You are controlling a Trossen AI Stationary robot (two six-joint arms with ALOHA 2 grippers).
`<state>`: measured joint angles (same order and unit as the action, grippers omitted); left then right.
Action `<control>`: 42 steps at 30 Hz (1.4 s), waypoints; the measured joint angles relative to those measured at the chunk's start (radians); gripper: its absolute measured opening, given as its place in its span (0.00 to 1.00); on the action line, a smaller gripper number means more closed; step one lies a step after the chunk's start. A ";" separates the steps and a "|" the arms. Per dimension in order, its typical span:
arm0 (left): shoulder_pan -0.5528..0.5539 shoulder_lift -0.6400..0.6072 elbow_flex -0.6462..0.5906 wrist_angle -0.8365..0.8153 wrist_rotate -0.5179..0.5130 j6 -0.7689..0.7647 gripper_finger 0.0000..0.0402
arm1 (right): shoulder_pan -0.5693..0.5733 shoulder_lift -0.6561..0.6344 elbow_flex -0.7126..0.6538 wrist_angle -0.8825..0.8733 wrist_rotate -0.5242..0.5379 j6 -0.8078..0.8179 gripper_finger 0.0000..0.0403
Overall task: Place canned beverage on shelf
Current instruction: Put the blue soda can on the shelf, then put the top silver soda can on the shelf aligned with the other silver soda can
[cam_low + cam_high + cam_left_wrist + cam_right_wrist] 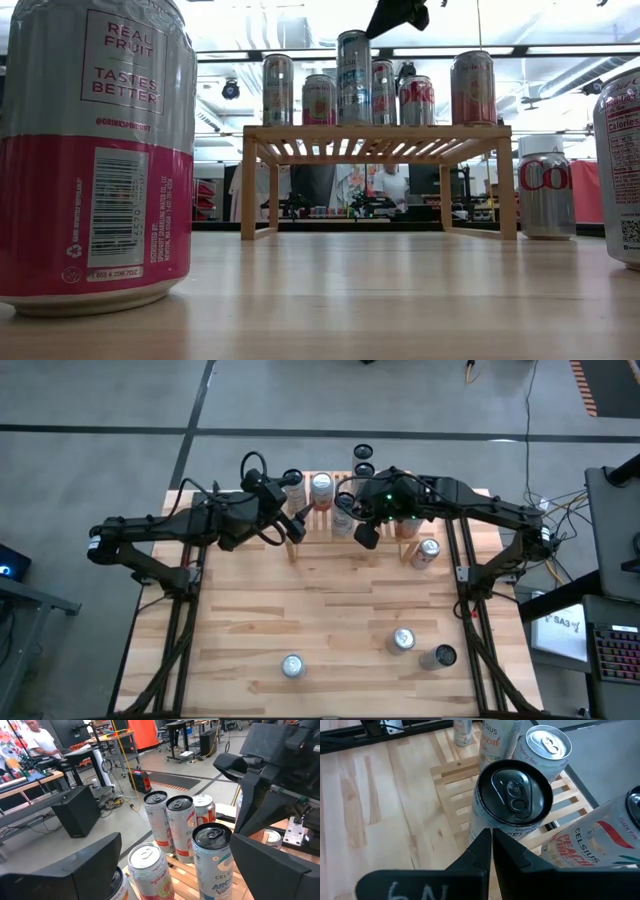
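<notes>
- Large pink and grey can [95, 150], left foreground of the low view: "REAL FRUIT TASTES BETTER", with a barcode beneath.
- Silver can [546, 188], right of the shelf [375, 132] in the low view: red letters "Co", cut off.
- Tall can [587, 851], lower right of the right wrist view: "CELSIUS", "PEACH".
- Can [495, 740], top of that view: "CELSIUS".
- Front can [214, 862], left wrist view: "CEL", "ARC", both cut off.

pink can [95, 150] cropped at left edge, distant person [388, 185] blurred

Closed right gripper [491, 851] just above a black-topped can [514, 795] on the slatted shelf [451, 790].
</notes>
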<state>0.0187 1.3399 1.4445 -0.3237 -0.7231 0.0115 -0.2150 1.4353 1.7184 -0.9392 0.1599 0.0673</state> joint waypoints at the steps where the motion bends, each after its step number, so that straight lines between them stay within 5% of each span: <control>1: 0.000 0.000 0.000 0.000 0.000 -0.004 0.89 | 0.000 -0.001 0.000 0.000 0.000 0.000 0.02; 12: 0.000 -0.005 0.037 -0.010 0.000 -0.022 0.89 | 0.001 -0.040 0.000 -0.017 -0.002 0.015 0.02; 26: 0.009 -0.004 0.243 -0.048 0.007 -0.005 0.89 | 0.000 -0.181 0.023 -0.042 -0.020 0.227 0.02; 31: 0.015 -0.004 0.300 -0.047 0.006 0.031 0.89 | 0.000 -0.200 0.082 -0.110 -0.207 0.336 0.02; 37: 0.016 -0.003 0.325 -0.047 0.006 0.087 0.89 | 0.001 -0.203 0.136 -0.353 -0.597 0.433 0.02; 42: 0.016 0.000 0.322 -0.050 0.006 0.093 0.89 | 0.000 -0.203 0.117 -0.636 -0.566 0.541 0.02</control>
<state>0.0349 1.3398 1.7664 -0.3737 -0.7170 0.1043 -0.2150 1.2320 1.8352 -1.5751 -0.4059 0.6088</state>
